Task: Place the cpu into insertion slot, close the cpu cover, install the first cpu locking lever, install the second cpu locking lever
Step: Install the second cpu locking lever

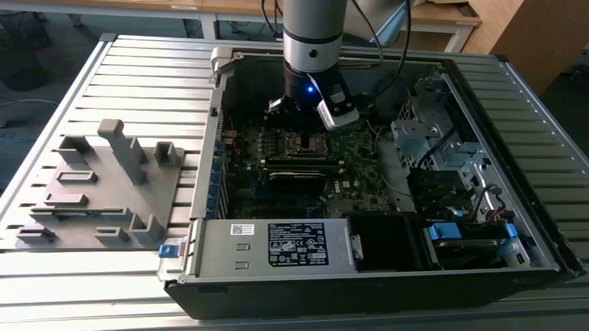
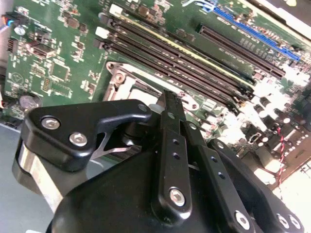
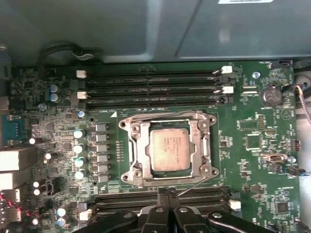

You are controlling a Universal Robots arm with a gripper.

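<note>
We see the arm [image 1: 313, 34] coming down near-vertical from the top of the exterior view, silver-grey tube w/ a black wrist section below it and a small blue light lit on that section. A white-grey block sits on the wrist's side, angled toward the exterior view's right. In both wrist views the gripper [image 3: 167, 194] is black, linkage bars w/ screw heads. Its two fingers [image 2: 170, 116] lie pressed together, tips meeting w/ no gap, nothing betw. them.
</note>
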